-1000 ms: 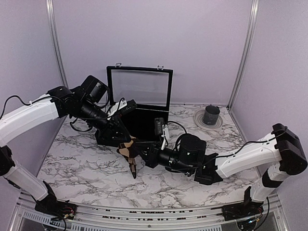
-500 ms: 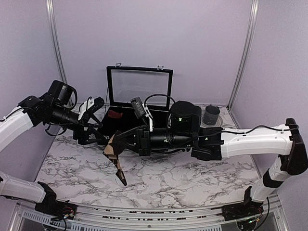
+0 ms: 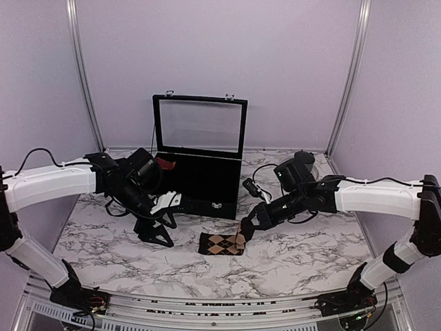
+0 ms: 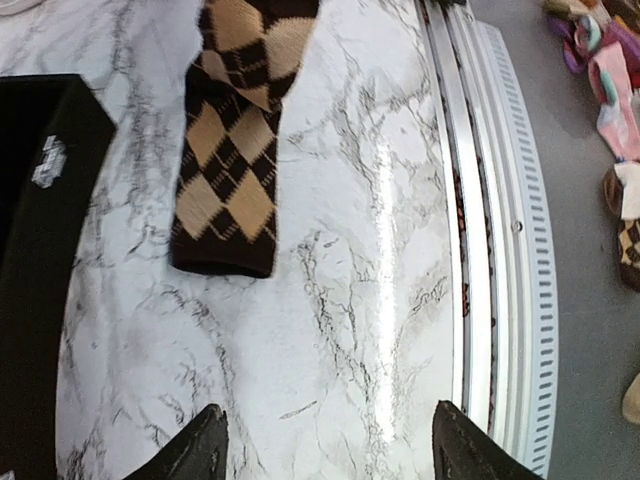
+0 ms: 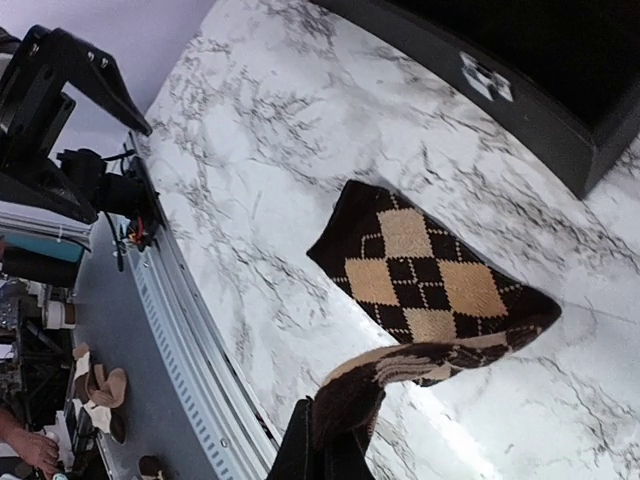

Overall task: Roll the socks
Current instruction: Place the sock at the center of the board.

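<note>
The dark argyle sock [image 3: 222,243] lies mostly flat on the marble table, in front of the black case. My right gripper [image 3: 244,228] is shut on the sock's right end and holds that end lifted; in the right wrist view the dark end [image 5: 400,375] curls up into the shut gripper [image 5: 330,455]. My left gripper [image 3: 162,234] stands open just left of the sock, low over the table. In its wrist view the sock [image 4: 228,150] lies ahead of the gripper [image 4: 325,455], with only marble between the fingers. A bit of the magenta-red sock [image 3: 164,164] shows inside the case.
The black case [image 3: 207,181] with its lid raised stands at the back centre. A dark cup on a plate [image 3: 302,165] sits at the back right. The table's front rail [image 4: 470,250] runs close to the left gripper. Loose socks [image 4: 620,100] lie on the floor beyond it.
The right gripper carried the argyle sock down and to the right, and laid it on the table. The left gripper let go of it, opened and dropped towards the table at its left.
</note>
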